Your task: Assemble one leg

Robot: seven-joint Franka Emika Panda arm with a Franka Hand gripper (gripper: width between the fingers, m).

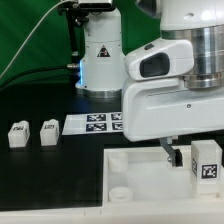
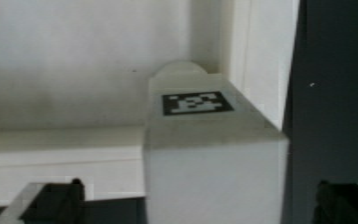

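Gripper (image 2: pixel 194 205) open wide, straddling w/o touching upright leg (image 2: pixel 208 160) on panel (image 1: pixel 140 175) near exterior view's right; risk: off-centre closing tips leg, misaligning w/ socket (image 1: pixel 118 190).

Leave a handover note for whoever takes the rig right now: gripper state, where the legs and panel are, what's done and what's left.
Gripper: low over the panel, at the tagged leg; the wrist view shows that leg between its fingertips, but whether it is shut on it cannot be told.
Panel: flat on the table, front.
Two spare legs: loose on the table at the exterior view's left, beside the marker board.
Done: one leg brought to the panel.
Left: whether it is seated is unclear; check.
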